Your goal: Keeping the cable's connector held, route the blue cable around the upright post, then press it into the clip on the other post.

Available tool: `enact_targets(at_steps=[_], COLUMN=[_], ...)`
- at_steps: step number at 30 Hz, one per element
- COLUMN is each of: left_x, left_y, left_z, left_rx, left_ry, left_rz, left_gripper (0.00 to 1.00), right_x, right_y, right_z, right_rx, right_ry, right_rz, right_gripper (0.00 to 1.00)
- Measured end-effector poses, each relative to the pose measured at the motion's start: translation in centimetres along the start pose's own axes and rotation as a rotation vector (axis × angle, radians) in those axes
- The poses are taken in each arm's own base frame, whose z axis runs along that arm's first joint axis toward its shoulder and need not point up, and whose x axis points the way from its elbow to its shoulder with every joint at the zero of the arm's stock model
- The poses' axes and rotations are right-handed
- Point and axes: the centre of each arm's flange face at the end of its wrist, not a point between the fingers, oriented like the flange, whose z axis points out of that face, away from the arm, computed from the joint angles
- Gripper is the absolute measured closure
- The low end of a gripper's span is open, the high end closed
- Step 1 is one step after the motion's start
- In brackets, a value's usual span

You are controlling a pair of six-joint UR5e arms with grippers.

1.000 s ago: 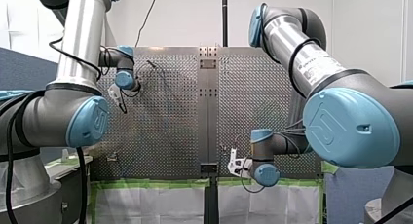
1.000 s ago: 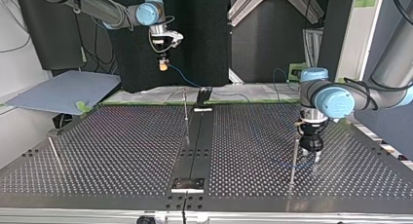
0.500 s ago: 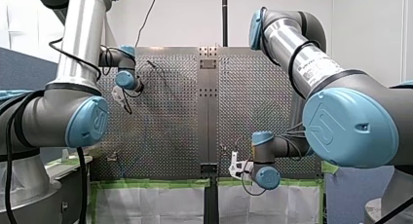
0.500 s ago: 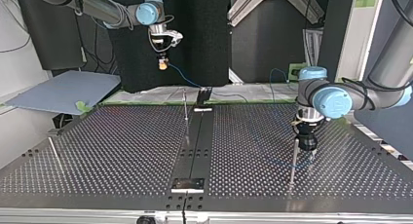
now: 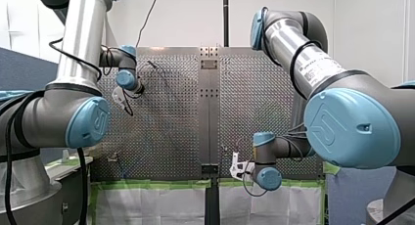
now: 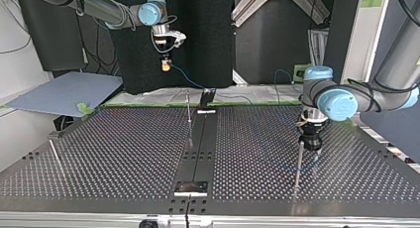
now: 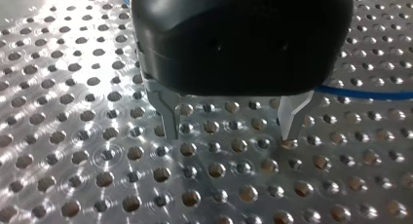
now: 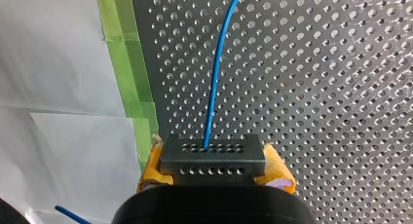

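**Front view to wrists: connector (image 8: 213, 158) clamped, cable (image 8: 213, 87) outside the open left gripper (image 7: 229, 131)**

Front view: left gripper is over the far part of the table (image 5: 166, 117). Right gripper (image 5: 239, 167) is at the near edge by the green tape (image 5: 161, 184). Fingers are too small to read here.

Top view: right gripper is raised at the far edge, with the cable dropping from it toward the table. Left gripper points down just beside a thin post (image 6: 298, 161). A second post (image 6: 188, 109) stands mid-table. Can't tell which one carries the clip, or whether the cable wraps either.

Left wrist view: metal fingers (image 7: 169, 119) are well apart with nothing between them, tips close to the table. The cable passes beside one finger, not in the gap.

Right wrist view: yellow pads (image 8: 151, 168) are closed tight on the grey connector. The cable runs out ahead over the holes.

Risks, my read:
- If the left gripper closes where it is, it grabs air, because the cable sits outside the gap.
- The tips are low enough that a sideways move could snag a hole or knock the post.
- Tension during routing could twist the connector out of the pads or bend the thin post.
- Too much slack could let the cable ride up over the post top.
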Motion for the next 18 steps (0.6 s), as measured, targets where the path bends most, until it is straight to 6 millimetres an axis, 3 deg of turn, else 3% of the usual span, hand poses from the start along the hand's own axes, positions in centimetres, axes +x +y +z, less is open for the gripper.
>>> enact_targets(at_steps=[18], left_x=[1.8], left_y=[0.6], left_z=[-1.9], left_rx=[-0.070], left_ry=[0.168], left_rz=[-0.148], left_gripper=[0.00], right_x=[0.0], right_y=[0.0], right_z=[0.0], right_rx=[0.001], right_ry=[0.000], right_rz=[0.000], right_gripper=[1.00])
